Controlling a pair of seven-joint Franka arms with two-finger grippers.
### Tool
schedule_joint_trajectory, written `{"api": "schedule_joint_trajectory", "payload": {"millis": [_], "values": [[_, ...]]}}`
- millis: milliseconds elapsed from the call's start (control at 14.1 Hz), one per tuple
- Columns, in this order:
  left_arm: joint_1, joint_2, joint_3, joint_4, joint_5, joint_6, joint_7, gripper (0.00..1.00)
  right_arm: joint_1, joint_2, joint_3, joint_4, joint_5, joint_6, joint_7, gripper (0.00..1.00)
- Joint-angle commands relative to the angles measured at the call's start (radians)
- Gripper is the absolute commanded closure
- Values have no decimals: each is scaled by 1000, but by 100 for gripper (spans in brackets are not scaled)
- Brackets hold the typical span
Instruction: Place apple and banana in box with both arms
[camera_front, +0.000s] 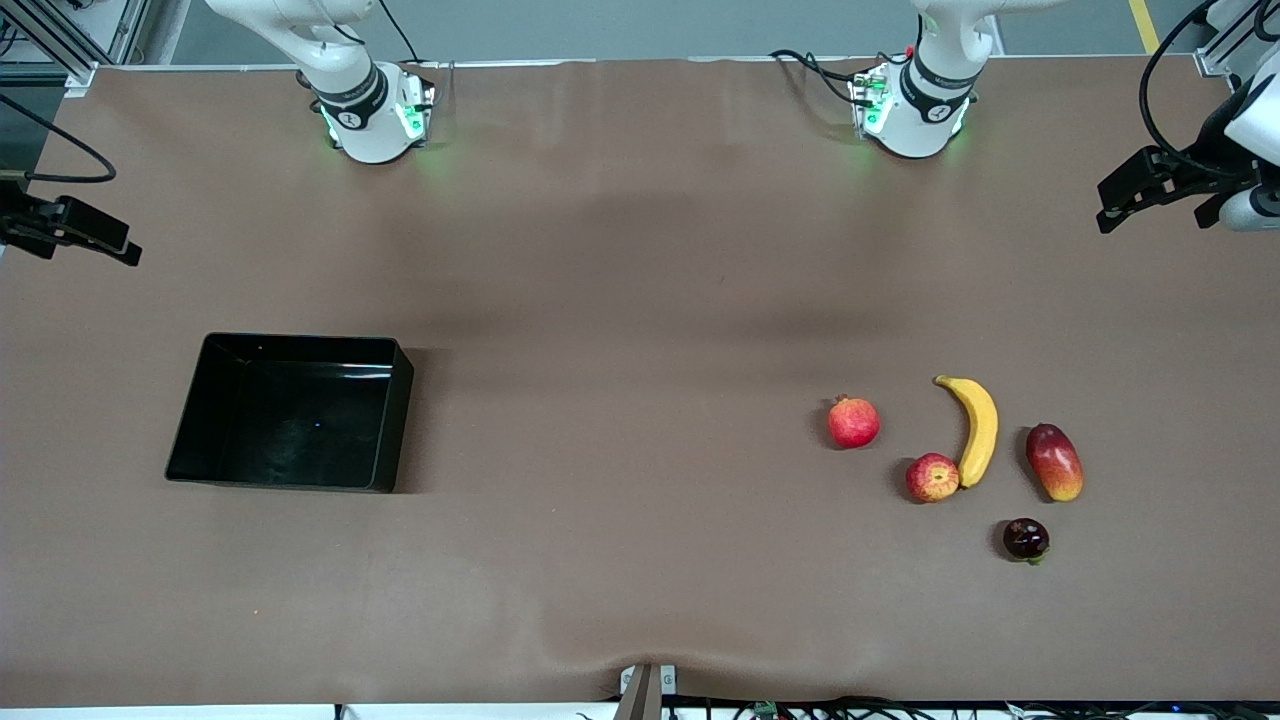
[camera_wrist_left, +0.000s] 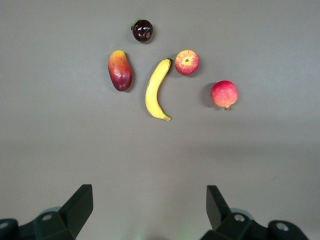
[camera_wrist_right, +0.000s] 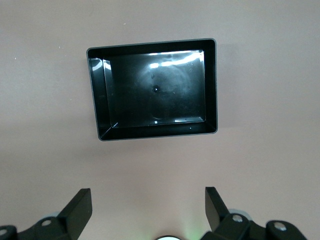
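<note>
The apple (camera_front: 932, 477) lies on the brown table, touching the end of the banana (camera_front: 977, 428) that is nearer the front camera. Both lie toward the left arm's end and also show in the left wrist view, apple (camera_wrist_left: 187, 62) and banana (camera_wrist_left: 157, 89). The black box (camera_front: 290, 420) stands empty toward the right arm's end and shows in the right wrist view (camera_wrist_right: 155, 90). My left gripper (camera_wrist_left: 149, 192) is open and empty, high over bare table short of the fruit. My right gripper (camera_wrist_right: 148, 195) is open and empty, high over bare table short of the box. Both hands show in the front view.
A red pomegranate (camera_front: 853, 422) lies beside the apple, a little farther from the front camera. A mango (camera_front: 1054, 461) lies beside the banana, toward the left arm's end. A dark round fruit (camera_front: 1025, 539) lies nearest the front camera. The black things at the table's ends in the front view are my grippers.
</note>
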Motion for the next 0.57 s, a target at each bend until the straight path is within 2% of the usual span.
{"api": "schedule_joint_trajectory", "payload": {"millis": [0, 284, 498], "values": [[2, 5, -3, 7, -21, 1, -7, 0, -13, 3, 9, 1, -13, 4, -7, 0], [5, 15, -3, 13, -21, 1, -9, 0, -14, 6, 9, 1, -13, 5, -7, 0], [5, 49, -3, 58, -21, 0, -12, 0, -16, 17, 9, 0, -13, 14, -8, 0]]}}
